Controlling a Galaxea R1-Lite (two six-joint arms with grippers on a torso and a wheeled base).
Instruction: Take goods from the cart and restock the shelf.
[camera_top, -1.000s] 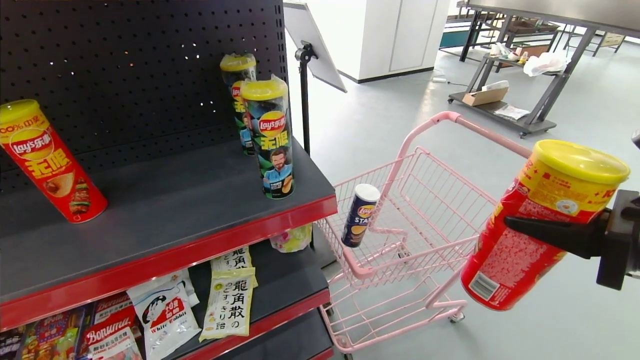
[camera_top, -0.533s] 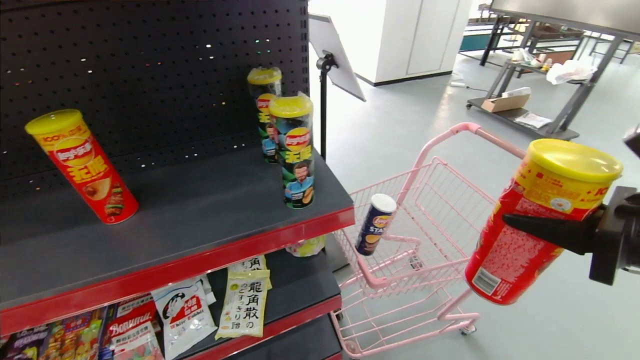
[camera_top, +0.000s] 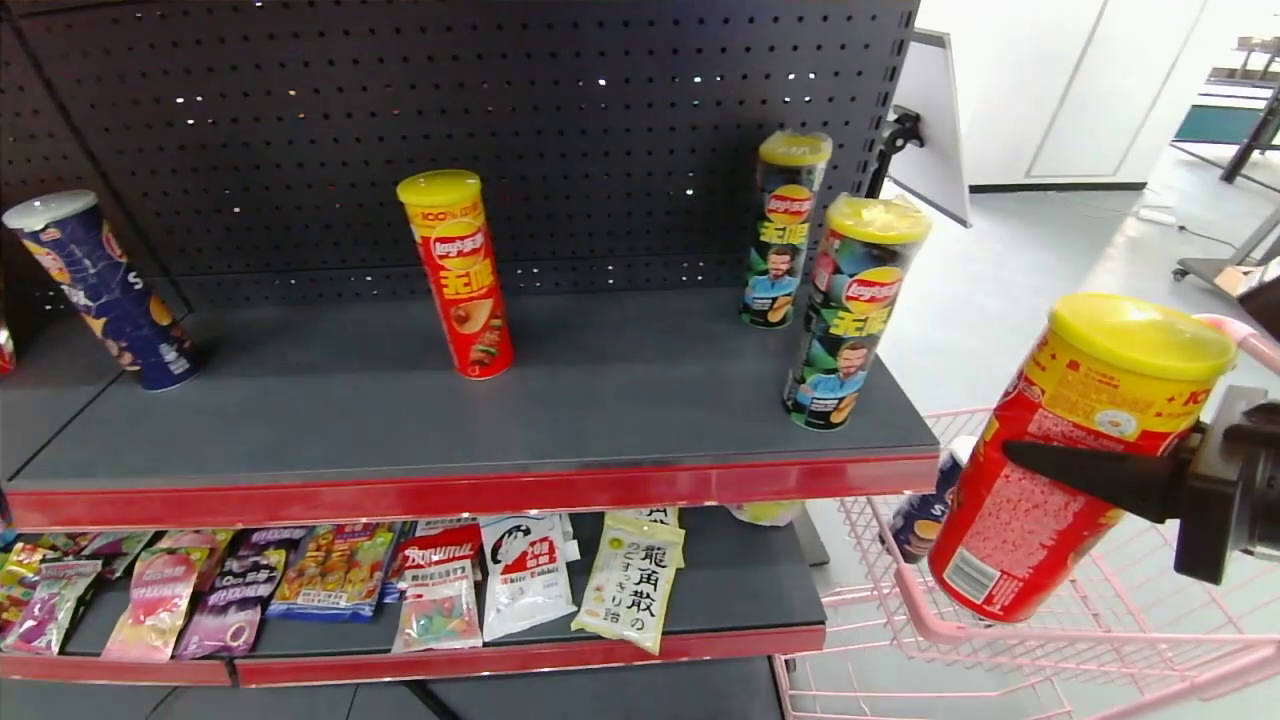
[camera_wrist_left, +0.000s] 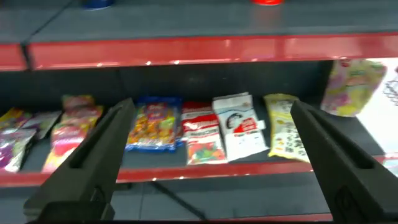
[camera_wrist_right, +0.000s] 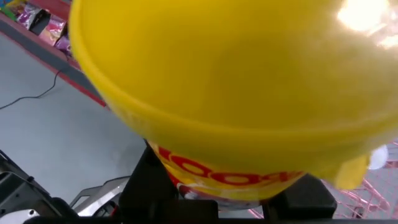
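head view: right gripper (camera_top: 1090, 465) squeezes the red can (camera_top: 1040, 520) up near its yellow lid. can is tipped, out past the right end of the shelf (camera_top: 620, 400), by the pink cart (camera_top: 1000, 640). grip is high & the can leans, so it may slip or swing down. going in, it could bump the 2 green cans (camera_top: 850, 310) near the edge & knock them off. left gripper (camera_wrist_left: 211, 104) hangs wide open w/ nothing in it, by the snack bags (camera_wrist_left: 236, 127).
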